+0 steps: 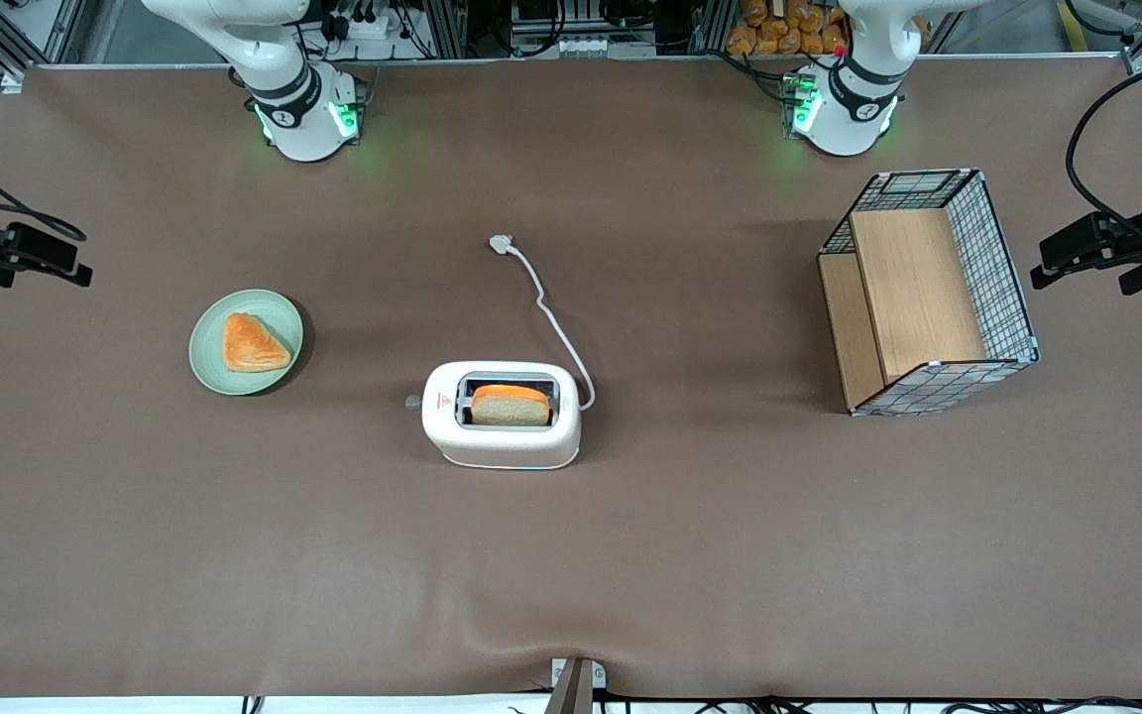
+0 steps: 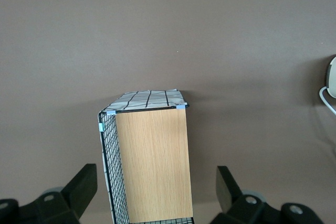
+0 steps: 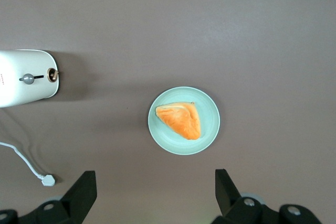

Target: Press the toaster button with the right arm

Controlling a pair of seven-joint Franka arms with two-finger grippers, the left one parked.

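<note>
The cream-white toaster [image 1: 502, 415] stands mid-table with a slice of bread [image 1: 510, 405] in its slot. Its small grey button [image 1: 413, 403] sticks out of the short end by the red triangle mark, the end that faces the working arm's end of the table. In the right wrist view the toaster [image 3: 26, 77] shows end-on with the grey button [image 3: 27, 78] beside a brown round knob [image 3: 52, 74]. My right gripper [image 3: 155, 184] is open and empty, high above the table near the plate, well apart from the toaster. The arm's base [image 1: 303, 109] and gripper show in the front view.
A pale green plate [image 1: 209, 362] with a triangular toast piece lies toward the working arm's end; it also shows in the right wrist view [image 3: 210, 129]. The white cord ends in a plug [image 1: 501, 243]. A wire basket with wooden panels [image 1: 928, 293] stands toward the parked arm's end.
</note>
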